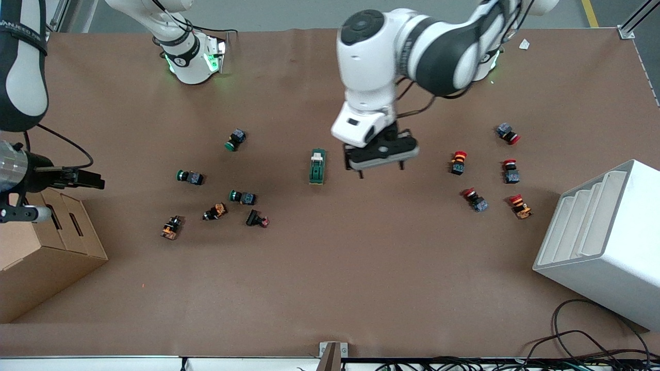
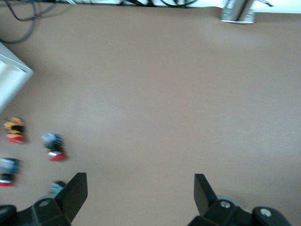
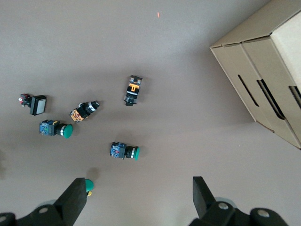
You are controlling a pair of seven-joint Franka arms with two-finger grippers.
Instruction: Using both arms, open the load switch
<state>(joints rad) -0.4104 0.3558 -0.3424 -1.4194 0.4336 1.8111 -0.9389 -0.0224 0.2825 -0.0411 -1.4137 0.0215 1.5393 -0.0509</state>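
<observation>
**Load switch untouched, both arms aloft**

On my front feed the load switch (image 1: 317, 166) lay near the middle of the desk (image 1: 330, 288), a small elongated dark green block with a white toggle lever toward the end nearer the robots' bases. Nothing touched it.

The left gripper (image 1: 380, 152) hung over bare desk just beside the switch, toward the left arm's end. In the left wrist view its jaws stood spread wide with nothing between them (image 2: 138, 193). Red-capped push buttons (image 1: 458, 162) were scattered farther toward that same end, near the white rack (image 1: 608, 242).

The right gripper (image 1: 87, 179) was over bare desk near the cardboard box (image 1: 46, 247) at the right arm's end of the desk, well apart from the switch. From the right wrist view its jaws were also spread and empty (image 3: 138, 195). Below that camera I saw green-capped push buttons (image 3: 124, 151), an orange-and-black one (image 3: 132, 90) and the box's slotted side (image 3: 263, 80).

The green-capped buttons (image 1: 235, 139) sat between the switch and the box.
</observation>
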